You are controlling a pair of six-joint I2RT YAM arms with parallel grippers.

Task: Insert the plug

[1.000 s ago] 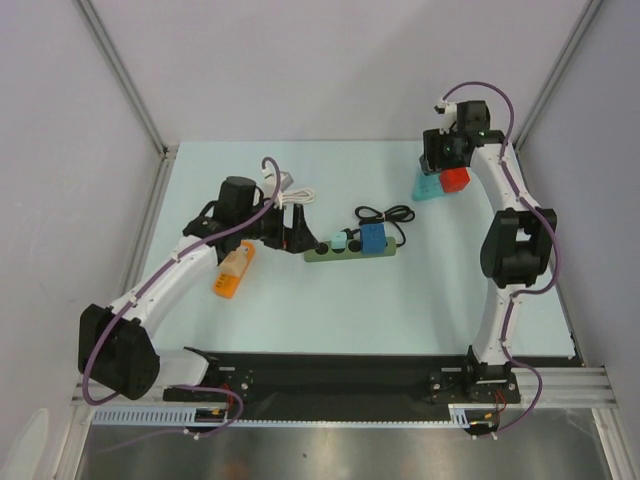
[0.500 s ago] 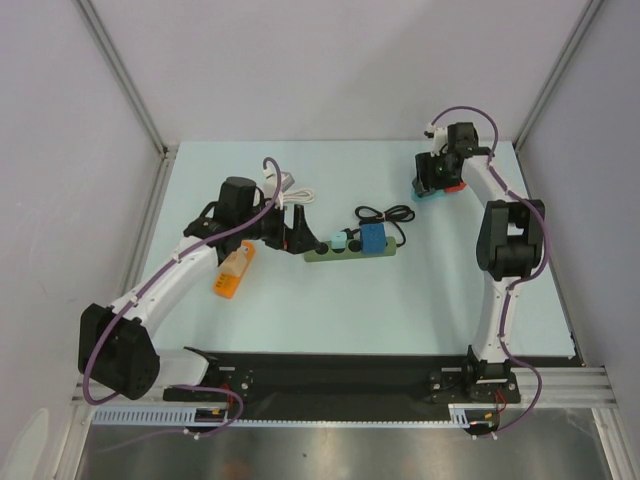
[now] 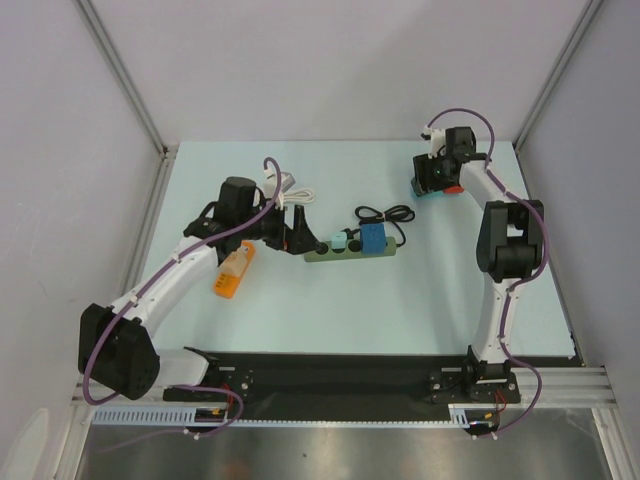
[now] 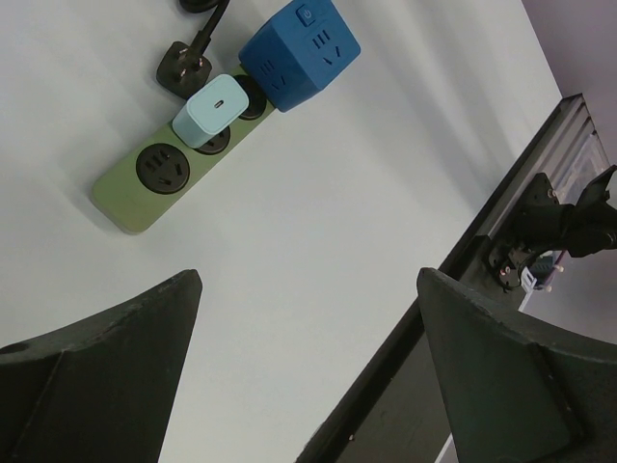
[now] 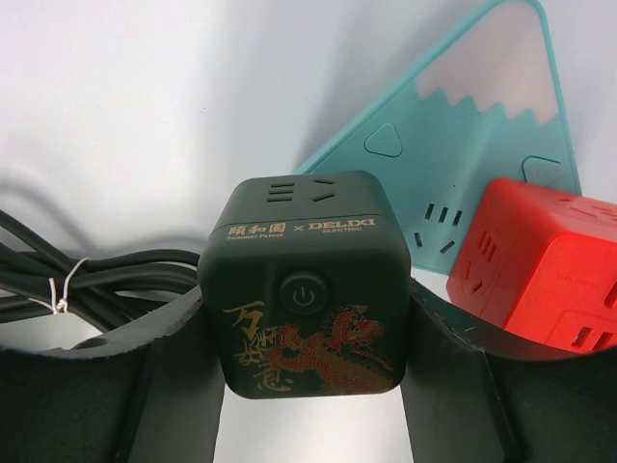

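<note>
My right gripper (image 5: 305,294) is shut on the plug, a dark green cube (image 5: 318,227) with a power button and a dragon print; both fingers press its sides. It is at the far right of the table (image 3: 432,178), beside a teal mountain-shaped socket block (image 5: 453,164) and a red cube (image 5: 540,260). A green power strip (image 4: 154,188) lies mid-table with a pale blue charger (image 4: 210,108) and a blue cube (image 4: 299,53) plugged in; its end socket (image 4: 159,169) is free. My left gripper (image 4: 308,280) hangs open just left of the strip (image 3: 350,253), holding nothing.
A black plug on a coiled cord (image 4: 183,66) lies beside the strip. An orange object (image 3: 233,272) lies under the left arm, and a white cable (image 3: 295,192) behind it. Bundled black cord (image 5: 87,280) runs left of the dark cube. Enclosure walls stand close around.
The right arm has reached lower, bringing its gripper down beside the teal block and red cube. The left arm has not moved.
</note>
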